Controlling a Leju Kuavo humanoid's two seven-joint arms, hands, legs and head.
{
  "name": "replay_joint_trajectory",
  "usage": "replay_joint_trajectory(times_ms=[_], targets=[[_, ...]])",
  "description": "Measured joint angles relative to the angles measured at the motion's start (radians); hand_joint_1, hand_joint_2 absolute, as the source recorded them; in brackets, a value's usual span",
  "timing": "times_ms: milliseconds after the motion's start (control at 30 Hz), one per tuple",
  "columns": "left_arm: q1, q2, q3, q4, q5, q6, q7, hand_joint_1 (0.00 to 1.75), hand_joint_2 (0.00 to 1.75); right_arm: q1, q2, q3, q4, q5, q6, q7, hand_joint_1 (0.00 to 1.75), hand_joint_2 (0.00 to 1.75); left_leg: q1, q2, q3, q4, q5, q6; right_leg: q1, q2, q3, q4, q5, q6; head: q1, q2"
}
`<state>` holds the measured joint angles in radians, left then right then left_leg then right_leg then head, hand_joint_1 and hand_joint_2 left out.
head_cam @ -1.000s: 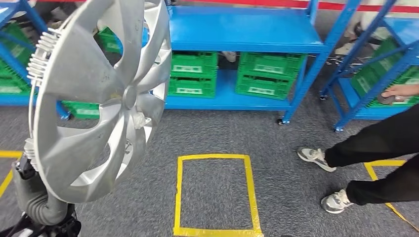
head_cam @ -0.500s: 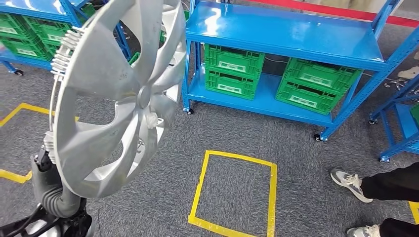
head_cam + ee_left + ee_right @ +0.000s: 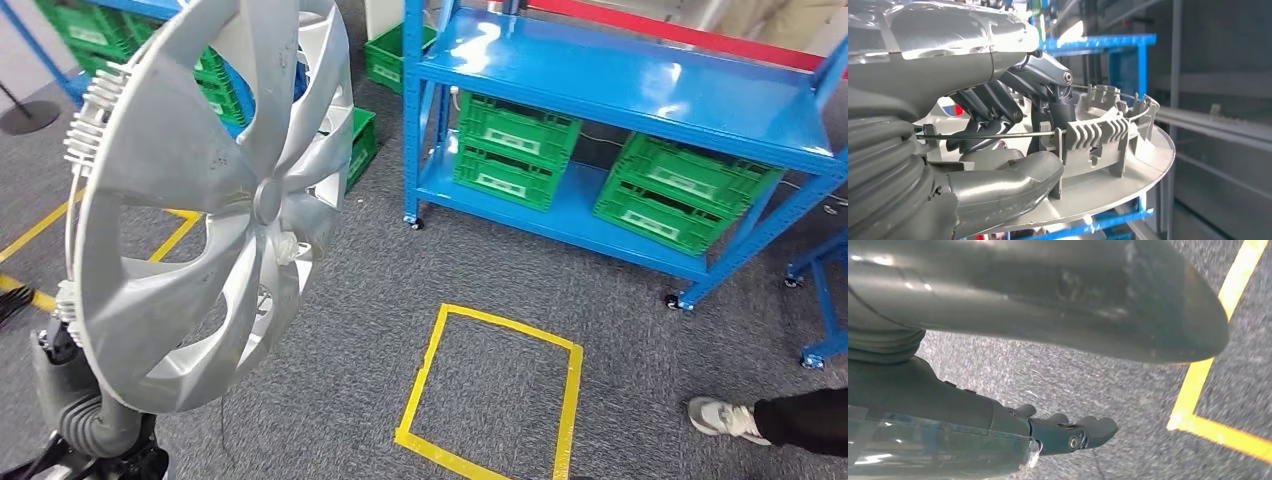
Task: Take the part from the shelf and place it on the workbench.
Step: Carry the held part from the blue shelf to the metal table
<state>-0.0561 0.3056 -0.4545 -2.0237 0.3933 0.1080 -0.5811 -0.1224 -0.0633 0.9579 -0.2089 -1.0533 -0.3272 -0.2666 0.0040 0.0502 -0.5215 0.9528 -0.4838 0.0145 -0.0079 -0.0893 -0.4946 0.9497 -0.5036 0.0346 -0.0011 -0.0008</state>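
In the left wrist view the dark fingers [image 3: 993, 107] curl over the inner rim of the silver hubcap [image 3: 210, 190] while the thick grey thumb [image 3: 1008, 177] presses from the opposite side, so the left hand [image 3: 1013, 135] grips the part by its edge, close to the ribbed clips and the thin wire ring that runs round the back. From the head view the hubcap stands nearly upright on its edge, raised in front of the camera at about 9 o'clock in the picture, its spoked face turned towards 3 o'clock, with the grey ribbed wrist cover below it at 7 o'clock.

The right hand [image 3: 1068, 432] hangs over the grey carpet [image 3: 340, 350], its dark fingers [image 3: 1098, 427] loosely curled and close together with nothing in them.

Farther out, a yellow tape rectangle [image 3: 570, 400] is marked on the carpet at about 5 o'clock. Beyond it, at 1 to 2 o'clock, stands a blue shelf unit [image 3: 620, 85] on castors, with green crates [image 3: 515, 150] on its lower level. More green crates lie at 11 o'clock behind the hubcap. A person's shoe [image 3: 722, 418] and dark trouser leg enter at 4 o'clock.
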Motion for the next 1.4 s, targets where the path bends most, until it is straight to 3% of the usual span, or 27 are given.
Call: replay_joint_trajectory(times_ms=[33,100,133,167,200,233,333,400,467,533,600,667,700,733,767,800,867,900,967,1033,1100,1167,1200,1233,1267,1333,1400], targets=[[-0.001,0.0,0.0,0.0,0.0,0.0,0.0,1.75,1.75,0.001,0.0,0.0,0.0,0.001,0.001,0.0,0.0,0.0,0.002,-0.015,-0.005,-0.003,0.009,0.007,-0.001,0.024,-0.012,0.032,-0.027,0.006,0.003,0.0],[-0.001,-0.002,0.0,0.0,0.0,0.0,0.0,1.75,1.75,0.005,0.0,0.0,0.0,0.002,0.002,0.0,0.0,0.0,0.003,-0.047,-0.021,-0.004,0.024,0.015,-0.001,0.072,-0.064,0.159,-0.11,0.011,0.015,0.0],[-0.001,-0.003,0.0,0.0,0.0,0.0,0.0,1.75,1.75,0.007,0.0,0.0,0.0,0.003,0.003,0.0,0.0,0.0,0.002,-0.064,-0.031,-0.004,0.031,0.017,-0.001,0.081,-0.093,0.23,-0.146,0.01,0.022,0.0],[0.0,-0.003,-0.001,0.0,0.0,0.0,0.0,1.75,1.75,0.008,0.0,0.0,0.0,0.004,0.003,0.0,0.0,0.0,0.0,-0.083,-0.04,-0.003,0.039,0.018,-0.001,0.084,-0.111,0.277,-0.163,0.007,0.028,0.0],[0.001,-0.003,-0.001,0.001,0.0,0.0,0.0,1.75,1.75,0.009,-0.001,0.0,0.0,0.005,0.003,0.0,0.0,0.0,-0.001,-0.101,-0.049,-0.003,0.046,0.018,-0.001,0.087,-0.113,0.286,-0.16,0.003,0.033,0.0],[0.002,-0.003,0.0,0.001,0.0,0.0,0.0,1.75,1.75,0.008,-0.001,0.0,0.0,0.005,0.004,0.0,0.0,0.0,-0.003,-0.118,-0.055,-0.002,0.052,0.017,0.0,0.091,-0.093,0.252,-0.136,-0.002,0.039,0.0],[0.004,-0.003,0.0,0.001,-0.003,0.004,-0.003,1.75,1.75,0.003,-0.004,0.0,0.0,0.007,0.006,0.0,0.0,0.0,-0.008,-0.157,-0.066,0.0,0.066,0.011,0.003,0.135,0.016,0.036,-0.041,-0.027,0.05,0.0],[0.007,-0.003,0.0,0.0,-0.008,0.009,-0.006,1.75,1.75,0.0,-0.005,0.0,0.0,0.008,0.009,0.001,0.0,0.0,-0.008,-0.174,-0.074,0.003,0.073,0.002,0.006,0.155,0.042,-0.025,-0.024,-0.037,0.05,0.0],[0.012,-0.003,0.002,-0.004,-0.015,0.013,-0.006,1.75,1.75,-0.003,-0.003,0.0,-0.001,0.009,0.011,0.003,0.0,0.0,-0.006,-0.181,-0.081,0.005,0.078,-0.008,0.006,0.139,0.044,-0.03,-0.017,-0.043,0.05,0.0],[0.016,-0.001,0.005,-0.012,-0.022,0.016,-0.006,1.75,1.75,-0.003,0.0,0.0,-0.001,0.01,0.012,0.004,0.0,0.0,-0.008,-0.116,-0.103,0.043,0.05,-0.015,0.003,0.117,0.045,-0.038,-0.007,-0.052,0.044,0.0],[0.017,0.0,0.007,-0.017,-0.024,0.016,-0.006,1.75,1.75,0.001,0.0,0.001,-0.001,0.011,0.012,0.004,0.0,0.0,-0.004,-0.047,-0.159,0.161,-0.021,-0.025,0.002,0.094,0.042,-0.041,-0.002,-0.058,0.029,0.0],[0.018,0.0,0.008,-0.019,-0.027,0.019,-0.006,1.75,1.75,0.007,0.0,0.001,0.0,0.013,0.012,0.006,0.0,0.0,0.008,-0.044,-0.217,0.291,-0.074,-0.038,0.002,0.067,0.038,-0.038,-0.003,-0.057,0.018,0.0],[0.019,0.0,0.008,-0.019,-0.032,0.022,-0.006,1.75,1.75,0.008,0.001,0.001,0.0,0.014,0.013,0.006,0.0,0.0,0.013,-0.045,-0.224,0.313,-0.076,-0.044,0.001,0.054,0.036,-0.035,-0.004,-0.055,0.014,0.0],[0.021,0.0,0.009,-0.021,-0.037,0.027,-0.006,1.75,1.75,0.008,0.002,0.001,0.0,0.016,0.014,0.007,0.0,0.0,0.017,-0.042,-0.209,0.292,-0.059,-0.049,-0.001,0.041,0.036,-0.031,-0.007,-0.051,0.009,0.0],[0.023,0.001,0.011,-0.025,-0.042,0.034,-0.006,1.75,1.75,0.007,0.005,0.001,0.0,0.017,0.015,0.008,0.0,0.0,0.02,-0.029,-0.174,0.235,-0.03,-0.053,-0.002,0.03,0.036,-0.026,-0.012,-0.046,0.005,0.0],[0.026,0.001,0.014,-0.031,-0.047,0.041,-0.005,1.75,1.75,0.007,0.006,0.001,0.0,0.019,0.016,0.009,0.0,0.0,0.02,0.003,-0.131,0.163,-0.005,-0.057,-0.002,0.02,0.037,-0.02,-0.017,-0.039,0.0,0.0],[0.037,0.002,0.024,-0.044,-0.05,0.05,-0.004,1.75,1.75,0.005,0.008,0.001,0.0,0.024,0.016,0.008,0.0,0.0,0.016,0.053,-0.072,0.063,0.018,-0.05,0.002,0.004,0.041,-0.009,-0.032,-0.025,-0.007,0.0],[0.045,0.003,0.03,-0.05,-0.047,0.053,-0.005,1.75,1.75,0.003,0.009,0.001,0.0,0.028,0.016,0.005,0.0,0.0,0.012,0.063,-0.063,0.046,0.015,-0.043,0.004,-0.005,0.045,-0.009,-0.037,-0.02,-0.006,0.0],[0.062,0.004,0.042,-0.061,-0.037,0.052,-0.01,1.75,1.75,-0.001,0.011,0.002,0.0,0.039,0.018,-0.001,0.0,0.0,0.008,0.037,-0.063,0.041,0.016,-0.025,0.004,-0.023,0.056,-0.017,-0.042,-0.011,0.002,0.0],[0.073,0.005,0.053,-0.069,-0.027,0.048,-0.017,1.75,1.75,-0.004,0.014,0.002,0.0,0.047,0.018,-0.003,0.0,0.0,0.01,0.007,-0.063,0.032,0.023,-0.011,-0.001,0.007,0.051,0.005,-0.068,-0.002,0.008,0.0],[0.078,0.006,0.057,-0.073,-0.021,0.045,-0.021,1.75,1.75,-0.004,0.016,0.002,0.0,0.05,0.019,-0.003,0.0,0.0,0.011,-0.024,-0.064,0.026,0.031,0.0,-0.003,0.063,0.002,0.12,-0.139,0.002,0.022,0.0],[0.083,0.006,0.059,-0.074,-0.02,0.042,-0.023,1.75,1.75,-0.001,0.017,0.003,0.0,0.052,0.019,-0.003,0.0,0.0,0.008,-0.058,-0.069,0.025,0.037,0.007,-0.001,0.083,-0.066,0.263,-0.2,-0.001,0.036,0.0],[0.087,0.006,0.06,-0.074,-0.022,0.039,-0.023,1.75,1.75,0.0,0.018,0.003,0.0,0.056,0.019,-0.002,0.0,0.0,0.006,-0.077,-0.072,0.025,0.04,0.008,-0.001,0.085,-0.083,0.295,-0.203,-0.005,0.041,0.0],[0.091,0.006,0.06,-0.075,-0.025,0.036,-0.024,1.75,1.75,0.001,0.018,0.004,0.0,0.062,0.019,-0.001,0.0,0.0,0.003,-0.094,-0.074,0.025,0.044,0.008,0.0,0.088,-0.081,0.285,-0.185,-0.011,0.046,0.0],[0.095,0.006,0.059,-0.075,-0.028,0.033,-0.024,1.75,1.75,0.0,0.019,0.007,0.0,0.07,0.019,0.001,0.0,0.0,0.001,-0.112,-0.076,0.025,0.047,0.007,0.001,0.094,-0.06,0.234,-0.149,-0.018,0.05,0.0],[0.103,0.006,0.059,-0.078,-0.035,0.029,-0.024,1.75,1.75,0.0,0.018,0.013,0.0,0.085,0.02,0.006,0.0,0.0,-0.002,-0.144,-0.08,0.027,0.054,0.003,0.006,0.131,0.005,0.086,-0.073,-0.037,0.056,0.0],[0.112,0.006,0.058,-0.082,-0.038,0.029,-0.024,1.75,1.75,-0.001,0.018,0.019,0.0,0.093,0.021,0.013,0.0,0.0,-0.003,-0.167,-0.087,0.029,0.062,-0.005,0.01,0.157,0.038,0.002,-0.04,-0.045,0.057,0.0]])
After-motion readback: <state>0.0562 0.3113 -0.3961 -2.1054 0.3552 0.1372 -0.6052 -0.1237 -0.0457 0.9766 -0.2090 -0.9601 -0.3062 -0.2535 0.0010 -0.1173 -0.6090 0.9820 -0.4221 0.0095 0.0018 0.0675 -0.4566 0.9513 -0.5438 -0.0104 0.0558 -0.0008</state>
